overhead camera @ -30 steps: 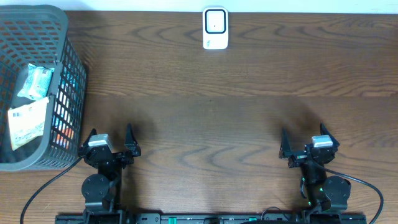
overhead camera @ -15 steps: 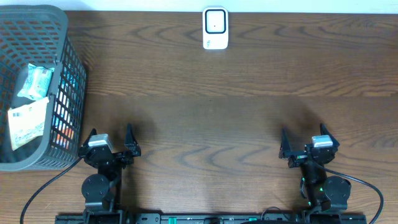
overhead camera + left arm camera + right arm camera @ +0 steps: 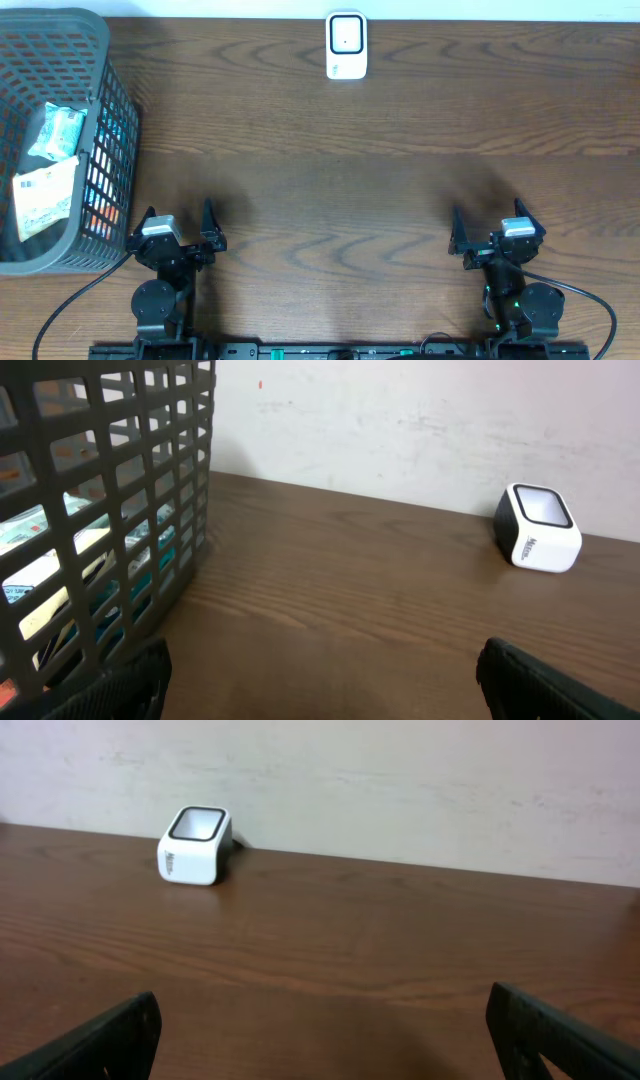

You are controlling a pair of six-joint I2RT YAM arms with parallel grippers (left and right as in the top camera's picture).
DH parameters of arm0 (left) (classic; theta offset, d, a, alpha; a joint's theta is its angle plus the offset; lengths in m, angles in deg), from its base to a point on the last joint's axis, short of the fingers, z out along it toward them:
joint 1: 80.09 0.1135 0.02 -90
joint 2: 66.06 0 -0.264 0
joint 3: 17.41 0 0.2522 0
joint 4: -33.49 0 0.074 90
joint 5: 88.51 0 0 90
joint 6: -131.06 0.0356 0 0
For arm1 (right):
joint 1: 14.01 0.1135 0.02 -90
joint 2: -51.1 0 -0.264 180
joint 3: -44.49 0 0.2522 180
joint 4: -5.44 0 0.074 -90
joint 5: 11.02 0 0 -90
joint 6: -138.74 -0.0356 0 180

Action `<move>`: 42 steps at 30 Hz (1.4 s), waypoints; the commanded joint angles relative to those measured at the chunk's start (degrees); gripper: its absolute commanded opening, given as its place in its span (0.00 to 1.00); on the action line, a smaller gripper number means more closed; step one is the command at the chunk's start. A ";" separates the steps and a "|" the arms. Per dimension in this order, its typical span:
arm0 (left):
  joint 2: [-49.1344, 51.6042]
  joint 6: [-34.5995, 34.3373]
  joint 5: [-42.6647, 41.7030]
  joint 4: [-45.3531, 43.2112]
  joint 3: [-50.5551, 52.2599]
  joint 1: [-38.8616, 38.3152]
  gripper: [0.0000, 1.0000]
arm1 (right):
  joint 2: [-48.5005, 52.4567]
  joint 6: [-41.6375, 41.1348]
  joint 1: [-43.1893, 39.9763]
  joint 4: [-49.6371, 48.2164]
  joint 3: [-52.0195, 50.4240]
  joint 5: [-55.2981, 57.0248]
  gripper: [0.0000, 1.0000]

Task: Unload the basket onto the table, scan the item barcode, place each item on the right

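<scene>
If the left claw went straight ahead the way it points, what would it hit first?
Likely nothing before the back wall: the left gripper faces bare table. The basket sits just left of that line, the scanner well right, though the margin is hard to judge.

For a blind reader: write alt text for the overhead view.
The left gripper and right gripper sit open and empty at the front of the table. A basket at left holds packets; a white scanner stands centre back.
</scene>
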 commanded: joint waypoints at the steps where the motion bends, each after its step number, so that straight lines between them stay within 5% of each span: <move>1: -0.28 0.72 0.72 2.56 0.90 -0.22 0.98 | -0.28 0.09 -0.68 0.28 -0.04 0.48 0.99; 13: -0.28 0.33 0.39 2.49 0.90 -0.24 0.98 | -0.28 0.09 -0.68 0.28 -0.04 0.46 0.99; 23: -0.28 -1.90 -11.39 2.45 -2.29 -0.24 0.98 | -0.28 0.09 -0.68 0.26 -0.04 0.48 0.99; 42: 2.32 -1.90 -13.07 16.11 -19.08 -0.24 0.98 | -0.28 0.07 -0.68 0.28 -0.04 0.48 0.99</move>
